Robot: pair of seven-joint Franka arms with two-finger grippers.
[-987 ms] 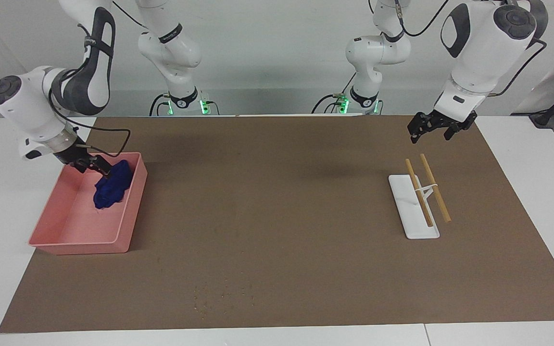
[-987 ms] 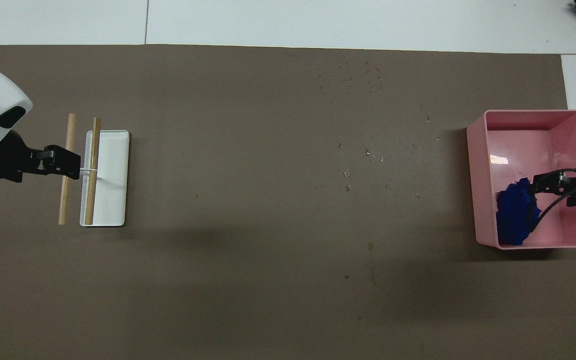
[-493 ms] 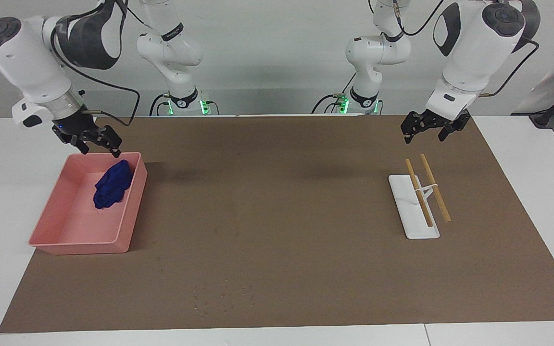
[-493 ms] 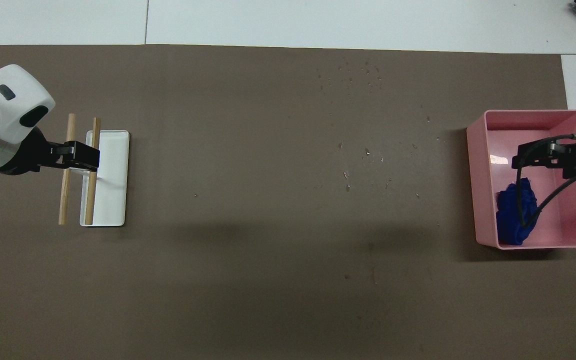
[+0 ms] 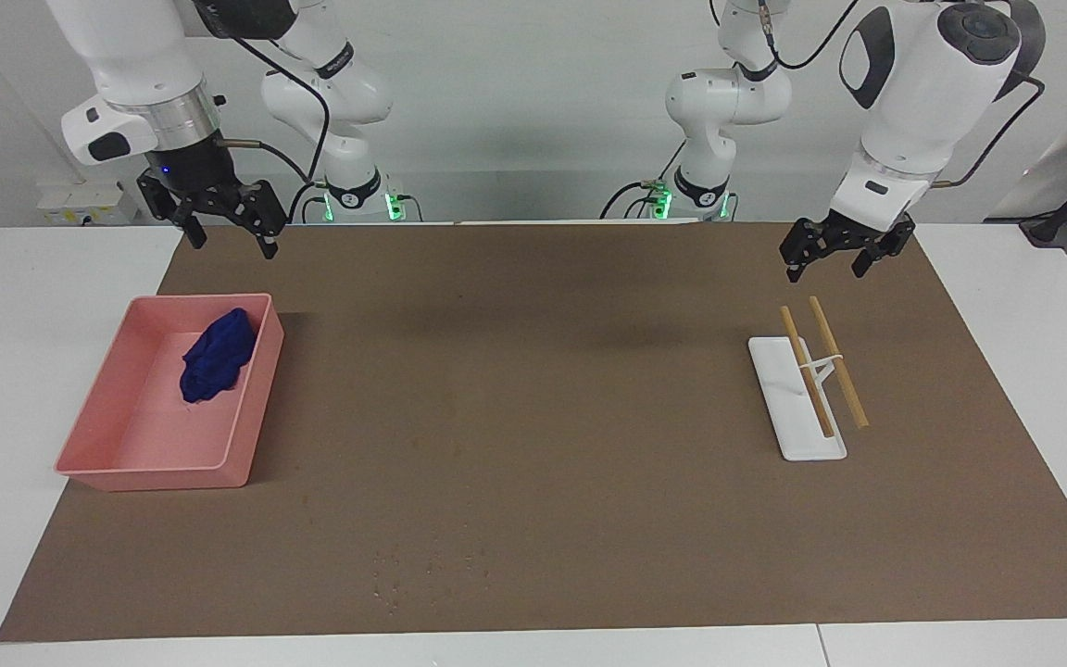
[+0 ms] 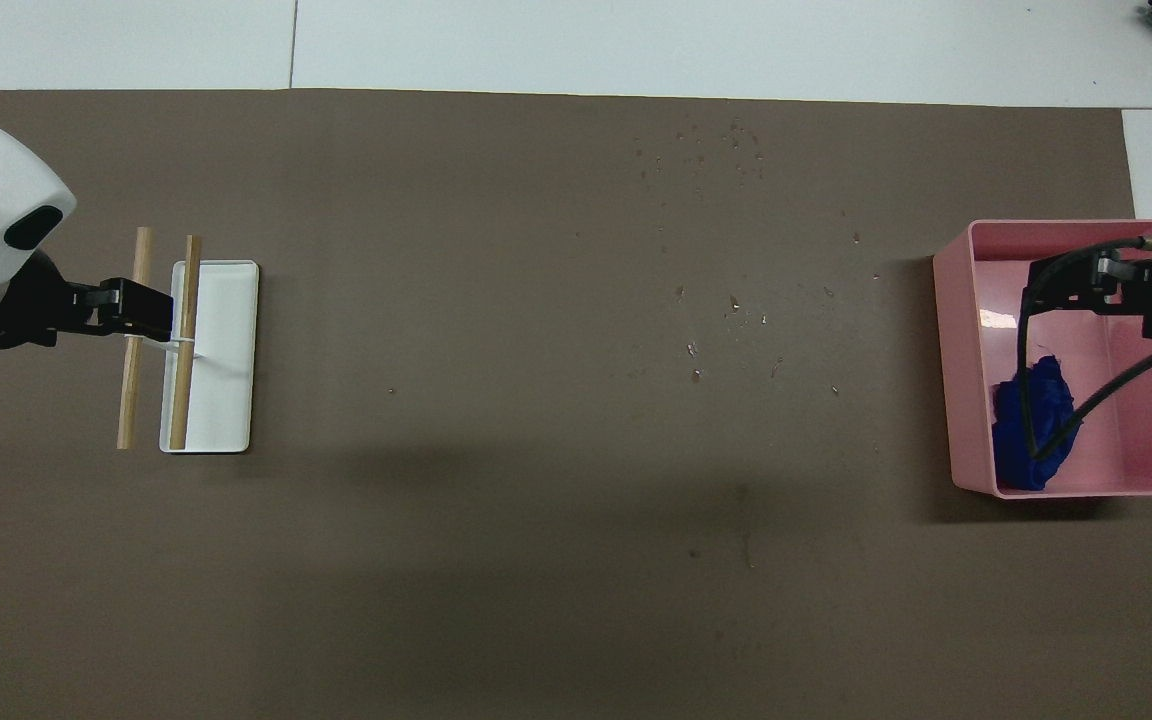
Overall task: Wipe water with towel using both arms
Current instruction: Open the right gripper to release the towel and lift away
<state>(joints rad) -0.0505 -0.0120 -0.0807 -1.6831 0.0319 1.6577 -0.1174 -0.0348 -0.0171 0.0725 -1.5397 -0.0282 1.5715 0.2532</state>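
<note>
The deep-blue towel [image 5: 214, 357] lies bundled in the pink tray [image 5: 154, 477], against the tray's wall toward the mat's middle; it also shows in the overhead view [image 6: 1031, 425]. My right gripper [image 5: 228, 233] is open and empty, raised high over the mat's edge by the tray; the overhead view shows the right gripper [image 6: 1096, 298] over the tray [image 6: 946, 370]. My left gripper [image 5: 826, 259] is open and empty, in the air over the middle of two wooden rods [image 5: 821, 371]. I see no clear water blotch, only faint dark marks [image 6: 742, 494] on the brown mat.
The rods rest on a white rack [image 5: 797, 431] toward the left arm's end of the table; it also shows from above [image 6: 226, 350]. Tiny pale specks [image 5: 422, 565] are scattered on the mat far from the robots. White table borders the mat.
My right gripper let go of the towel in the tray, opened and rose up and away from the robots. The towel stays in the tray. My left gripper barely moved.
</note>
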